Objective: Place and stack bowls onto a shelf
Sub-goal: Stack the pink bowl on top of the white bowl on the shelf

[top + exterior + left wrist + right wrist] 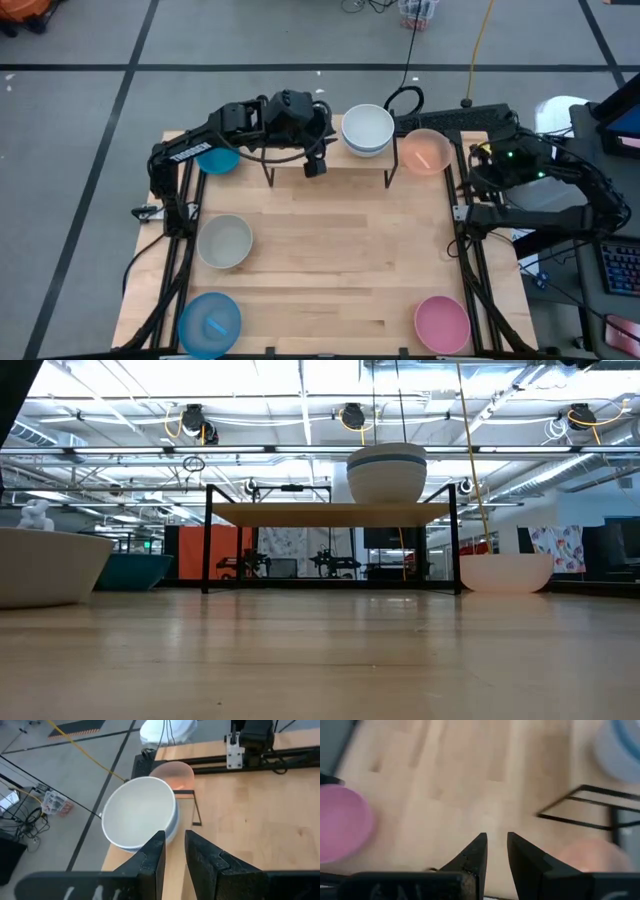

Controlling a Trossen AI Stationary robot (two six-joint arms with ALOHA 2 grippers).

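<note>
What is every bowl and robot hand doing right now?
White bowl stack: upright on the shelf's right end, white nested in a blue-rimmed one.
Shelf: standing, left half bare.
Peach bowl: upright on the table, right of the shelf.
Teal bowl: on the table, partly under the left arm.
Beige bowl: upright, empty.
Blue bowl: upright.
Pink bowl: upright, empty.
Left gripper: open, holding nothing.
Right gripper: open, holding nothing.

A light wooden tabletop (pixel 330 260) carries a black-legged plank shelf (pixel 330 513), plus grey-beige (pixel 224 242), blue (pixel 209 324), pink (pixel 442 323) and peach (pixel 426 151) plastic bowls.
</note>
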